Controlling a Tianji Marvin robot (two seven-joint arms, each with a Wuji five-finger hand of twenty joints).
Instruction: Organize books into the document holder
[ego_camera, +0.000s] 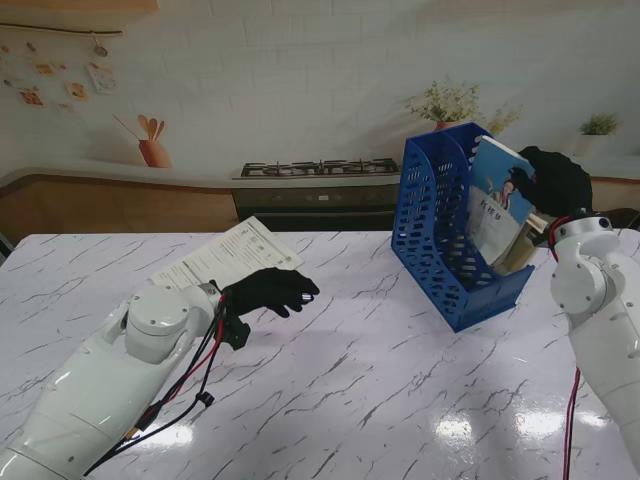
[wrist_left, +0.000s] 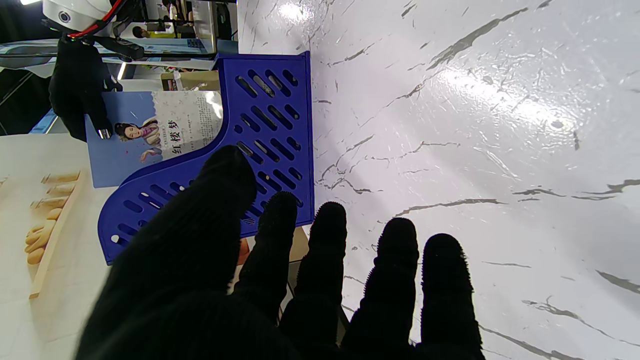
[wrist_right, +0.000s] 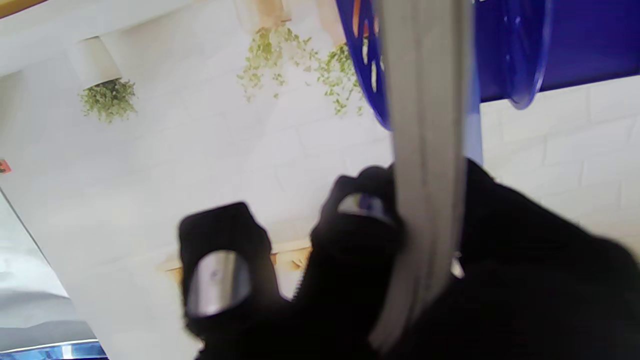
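Nearest, the black-gloved left hand (ego_camera: 268, 291) hovered released, fingers spread, over the white marble-patterned table (ego_camera: 380, 400). Beyond its fingertips, the black-gloved right hand (ego_camera: 552, 180) clasped a light-blue paperback book (ego_camera: 497, 200) titled 红楼梦, upright, tilted inside the perforated blue plastic document holder (ego_camera: 430, 215).

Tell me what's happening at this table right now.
A two-armed robot is filing books into a blue document holder on a marble table. Its right hand is shut on a blue-covered book, which stands partly inside the holder, with at least one more book in there nearer the right arm. The left hand hovers open over the table, holding nothing. A printed paper sheet lies just beyond it.
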